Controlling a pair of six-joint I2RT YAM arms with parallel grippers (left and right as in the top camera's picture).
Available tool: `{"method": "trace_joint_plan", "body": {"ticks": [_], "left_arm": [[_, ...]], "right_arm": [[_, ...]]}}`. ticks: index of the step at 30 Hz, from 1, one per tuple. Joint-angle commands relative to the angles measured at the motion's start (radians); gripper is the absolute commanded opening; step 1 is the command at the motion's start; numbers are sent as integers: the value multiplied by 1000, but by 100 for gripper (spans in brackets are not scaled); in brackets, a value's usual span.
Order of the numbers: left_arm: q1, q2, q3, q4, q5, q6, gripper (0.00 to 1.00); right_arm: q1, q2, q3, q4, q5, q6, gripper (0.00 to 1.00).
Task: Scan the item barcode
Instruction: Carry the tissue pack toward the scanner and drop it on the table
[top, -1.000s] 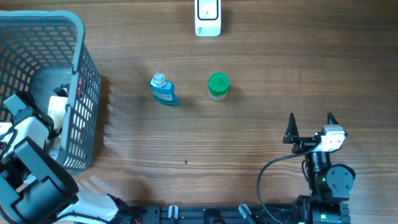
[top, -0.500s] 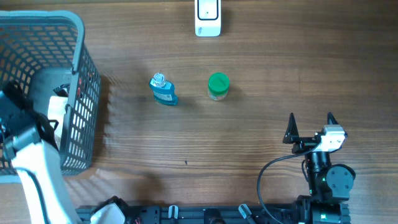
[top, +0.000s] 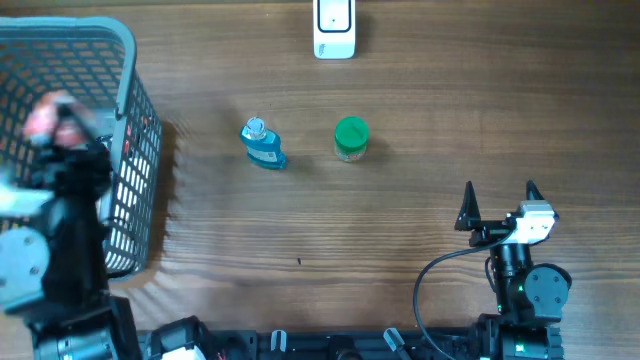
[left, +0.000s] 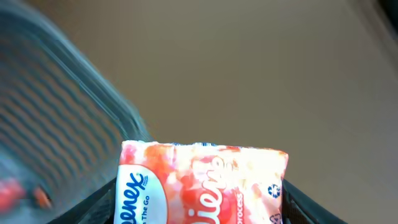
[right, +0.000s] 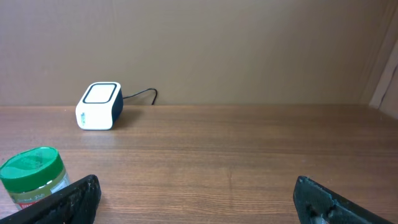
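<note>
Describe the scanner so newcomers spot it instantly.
In the overhead view, look along the top edge of the wooden table. The scanner sits there, beyond the green-lidded jar and blue bottle. It is the only white box, trailing a cable.

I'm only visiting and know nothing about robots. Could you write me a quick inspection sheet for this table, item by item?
Surface: wooden table, brown planks, no spills seen.
Job's things: tissue pack held above the grey basket; white scanner at the far edge.
Clutter: blue bottle and green-lidded jar sit side by side, apart, mid-table.
Grippers: left gripper, jaws part open around the tissue pack; right gripper, jaws open and empty, at the near edge.
Cables: black cable loops beside the right arm; scanner cable runs out behind the scanner.
Surroundings: plain brown wall behind the table.
</note>
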Motion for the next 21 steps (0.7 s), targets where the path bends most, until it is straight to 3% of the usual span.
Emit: {"method": "trace_joint_plan", "body": {"ticks": [1, 8, 11, 14, 16, 21], "left_arm": [[-156, 75, 3, -78, 191, -20, 66], [-612, 270, 3, -145, 150, 152, 66], [-790, 353, 3, -158, 30, 230, 68], [-998, 502, 3, -216, -224, 295, 70], [-1085, 635, 3, -235, -398, 295, 73], [-1102, 879, 3, -140, -532, 291, 70]], "right_arm": [[2, 0, -1, 5, -13, -9, 100], [2, 0, -1, 5, -13, -9, 100], [2, 0, -1, 5, -13, -9, 100], [2, 0, -1, 5, -13, -9, 100], [2, 0, -1, 5, -13, -9, 100], [2, 0, -1, 5, -13, -9, 100]]}}
